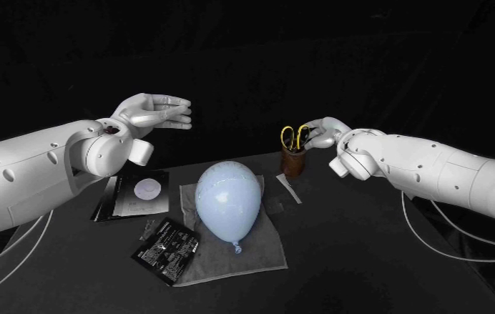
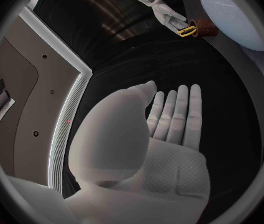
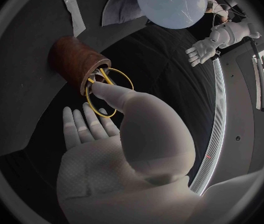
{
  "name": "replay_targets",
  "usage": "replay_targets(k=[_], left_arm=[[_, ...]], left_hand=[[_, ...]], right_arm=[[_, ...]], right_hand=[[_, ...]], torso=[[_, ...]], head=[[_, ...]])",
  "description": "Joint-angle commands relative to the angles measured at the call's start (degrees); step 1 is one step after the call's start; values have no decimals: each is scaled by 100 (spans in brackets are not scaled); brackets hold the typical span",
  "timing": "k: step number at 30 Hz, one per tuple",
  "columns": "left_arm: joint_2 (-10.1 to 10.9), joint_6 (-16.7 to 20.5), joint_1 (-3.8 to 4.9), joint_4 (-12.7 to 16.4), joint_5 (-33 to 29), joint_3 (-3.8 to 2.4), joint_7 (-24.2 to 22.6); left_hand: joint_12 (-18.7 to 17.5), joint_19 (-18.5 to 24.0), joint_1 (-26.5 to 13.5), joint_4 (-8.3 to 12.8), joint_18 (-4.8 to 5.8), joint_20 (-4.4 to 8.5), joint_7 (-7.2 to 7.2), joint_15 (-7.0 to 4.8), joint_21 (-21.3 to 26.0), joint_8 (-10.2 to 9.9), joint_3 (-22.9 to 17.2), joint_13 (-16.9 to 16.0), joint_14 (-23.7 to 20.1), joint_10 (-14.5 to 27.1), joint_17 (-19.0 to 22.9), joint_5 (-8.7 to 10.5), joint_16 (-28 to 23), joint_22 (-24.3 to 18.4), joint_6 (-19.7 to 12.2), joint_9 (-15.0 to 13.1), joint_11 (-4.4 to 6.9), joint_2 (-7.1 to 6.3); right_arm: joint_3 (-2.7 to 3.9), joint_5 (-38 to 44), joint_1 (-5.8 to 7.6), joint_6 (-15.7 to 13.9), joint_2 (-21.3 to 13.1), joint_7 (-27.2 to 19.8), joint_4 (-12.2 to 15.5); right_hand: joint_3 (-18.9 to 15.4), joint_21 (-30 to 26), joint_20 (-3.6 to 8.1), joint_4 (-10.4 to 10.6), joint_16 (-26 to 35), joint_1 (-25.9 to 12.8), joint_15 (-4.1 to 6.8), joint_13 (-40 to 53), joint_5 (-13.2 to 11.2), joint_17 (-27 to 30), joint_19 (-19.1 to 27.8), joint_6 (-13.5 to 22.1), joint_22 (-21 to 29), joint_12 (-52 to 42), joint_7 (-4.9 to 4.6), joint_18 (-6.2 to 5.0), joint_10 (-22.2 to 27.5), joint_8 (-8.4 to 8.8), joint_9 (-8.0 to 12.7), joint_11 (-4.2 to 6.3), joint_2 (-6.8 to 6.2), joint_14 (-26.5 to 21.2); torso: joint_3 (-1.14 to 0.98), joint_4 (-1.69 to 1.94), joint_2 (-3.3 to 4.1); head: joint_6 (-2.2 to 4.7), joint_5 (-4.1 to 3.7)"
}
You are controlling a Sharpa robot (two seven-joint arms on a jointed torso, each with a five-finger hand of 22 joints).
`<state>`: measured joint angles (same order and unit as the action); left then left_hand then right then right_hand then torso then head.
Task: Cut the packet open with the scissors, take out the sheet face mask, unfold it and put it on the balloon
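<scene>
Figure: the black table (image 1: 361, 257) seen from my head, items listed from left to right.

(a) My left hand (image 1: 154, 114) hangs in the air above the table's far left corner. It is empty, palm inward, with the fingers (image 2: 180, 109) straight and side by side.

(b) A flat black card (image 1: 116, 203) with a pale disc printed on it lies by the table's left edge.

(c) The packet (image 1: 165, 251), black with small white lettering, lies flat towards the near edge, with one corner over the left border of the grey cloth (image 1: 263, 246).

(d) The pale blue balloon (image 1: 228, 198) rests on the cloth at mid-table, its knot pointing to the near edge.

(e) A thin pale strip (image 1: 287, 188) lies just beside the cloth's far right corner.

(f) A brown wooden cup (image 1: 294, 162) stands upright near the table's far edge. The scissors (image 1: 296, 136) stand in it, yellow handle rings upward.

(g) My right hand (image 1: 322, 134) is beside the cup at handle height. Its thumb (image 3: 107, 92) touches the rings while the other fingers reach, slightly bent, behind them, so nothing is gripped.
</scene>
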<state>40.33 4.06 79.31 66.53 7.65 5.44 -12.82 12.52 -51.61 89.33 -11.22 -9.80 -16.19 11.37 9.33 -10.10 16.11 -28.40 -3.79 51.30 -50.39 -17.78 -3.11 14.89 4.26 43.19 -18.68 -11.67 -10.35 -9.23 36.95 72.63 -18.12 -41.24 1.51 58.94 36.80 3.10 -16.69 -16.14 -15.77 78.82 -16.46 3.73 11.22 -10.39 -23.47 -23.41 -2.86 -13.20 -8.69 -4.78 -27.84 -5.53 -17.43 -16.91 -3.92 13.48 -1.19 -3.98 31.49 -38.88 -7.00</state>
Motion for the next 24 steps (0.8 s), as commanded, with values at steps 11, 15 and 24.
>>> replay_targets(k=[11, 15, 24], left_arm=[[31, -99, -3, 9, -16, -6, -74], [49, -95, -8, 21, -16, -6, -79], [120, -74, -54, 64, -25, -6, -157]], left_hand=[[-20, -26, 0, 3, -68, 1, 352, -5, -9, 23, -54, 8, -5, -46, -8, 16, 16, -6, 37, 9, -14, -49], [-20, -26, 0, 3, -68, 1, 352, -5, -9, 23, -54, 8, -5, -46, -8, 16, 16, -6, 37, 9, -14, -49], [27, -14, -206, 56, -65, -9, 197, -54, -4, 121, -274, -9, -9, -337, -15, 18, 13, -12, 163, 26, 95, -139]], right_arm=[[1, 126, 13, 42, -52, -80, -1], [1, 357, 16, -238, -51, -209, -125], [2, 426, 25, -514, -136, -396, -171]], right_hand=[[-871, -21, 1, 422, -442, -336, 1, -7, -206, 7, -6, 450, 2, -254, -597, 71, 641, 37, 149, -18, -332, -170], [-1424, -24, 3, 607, -525, -239, -6, -11, -238, 52, -14, 447, 4, -379, -578, 73, 799, 1, 125, -19, -293, -256], [-3839, 89, 10, 2095, -1061, 669, 44, -16, -482, 221, -636, 324, -61, -1095, -616, 26, 651, -118, 88, -18, -166, 126]], torso=[[9, -2, -4], [5, 3, -4], [4, -9, -4]], head=[[-4, 8], [-4, 6], [-21, 0]])
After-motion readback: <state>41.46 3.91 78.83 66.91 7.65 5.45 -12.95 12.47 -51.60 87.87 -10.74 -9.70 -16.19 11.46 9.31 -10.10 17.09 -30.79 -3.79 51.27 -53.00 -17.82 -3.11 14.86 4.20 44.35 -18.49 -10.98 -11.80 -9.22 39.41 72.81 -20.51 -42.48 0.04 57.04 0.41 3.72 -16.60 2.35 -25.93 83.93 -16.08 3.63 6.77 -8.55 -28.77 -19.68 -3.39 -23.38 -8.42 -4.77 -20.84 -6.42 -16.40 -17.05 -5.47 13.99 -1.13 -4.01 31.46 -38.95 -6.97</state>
